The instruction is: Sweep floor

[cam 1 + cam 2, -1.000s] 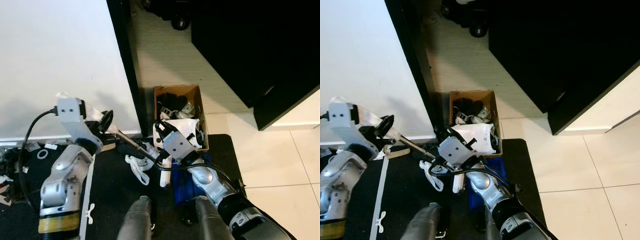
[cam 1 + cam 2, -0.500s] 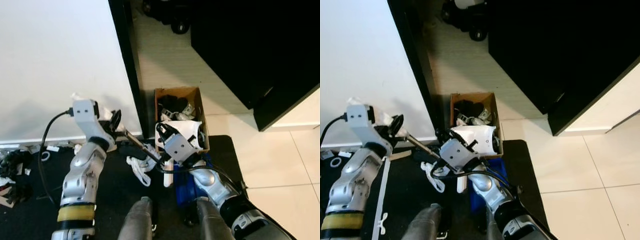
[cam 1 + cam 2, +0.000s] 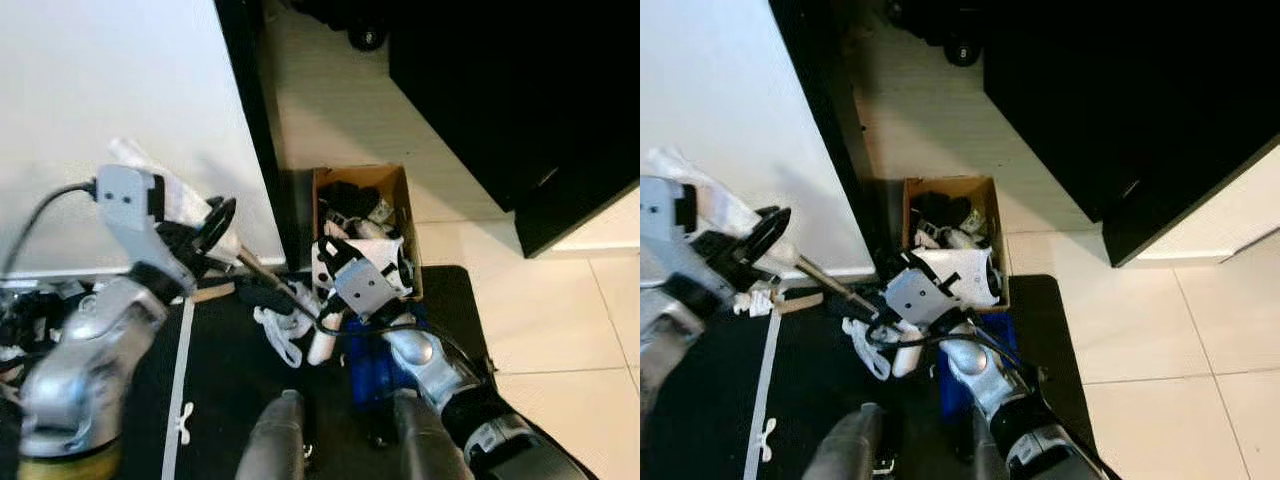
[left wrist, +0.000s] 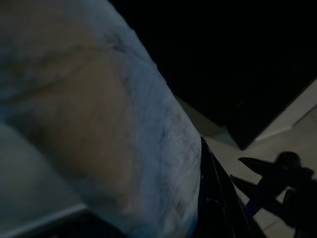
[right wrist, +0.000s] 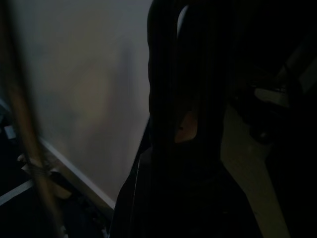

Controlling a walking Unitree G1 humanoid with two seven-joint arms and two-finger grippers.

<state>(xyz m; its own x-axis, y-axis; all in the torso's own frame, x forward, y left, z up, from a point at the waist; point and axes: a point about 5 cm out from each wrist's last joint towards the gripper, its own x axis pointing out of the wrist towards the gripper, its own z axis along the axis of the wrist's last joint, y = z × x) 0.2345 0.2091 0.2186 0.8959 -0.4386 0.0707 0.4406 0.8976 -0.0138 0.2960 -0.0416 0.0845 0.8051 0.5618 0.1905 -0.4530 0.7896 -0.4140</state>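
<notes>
Broom handle: thin dark-and-wood stick, slanting over black mat between our grippers. Left gripper at upper end by white wall, right gripper beside lower end; finger state of both: we cannot tell. Cardboard box just behind.

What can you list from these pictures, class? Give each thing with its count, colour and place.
Cardboard box: one, brown, on the floor beside the dark door frame, full of black and white items.
Mat: one, black, under the robot.
Broom handle: one, thin and dark, running between the two end effectors.
Wall: white, on the robot's left.
Floor tiles: cream, on the right.
Left end effector: black, at the handle's upper end.
Right end effector: black, beside the handle's lower part.
</notes>
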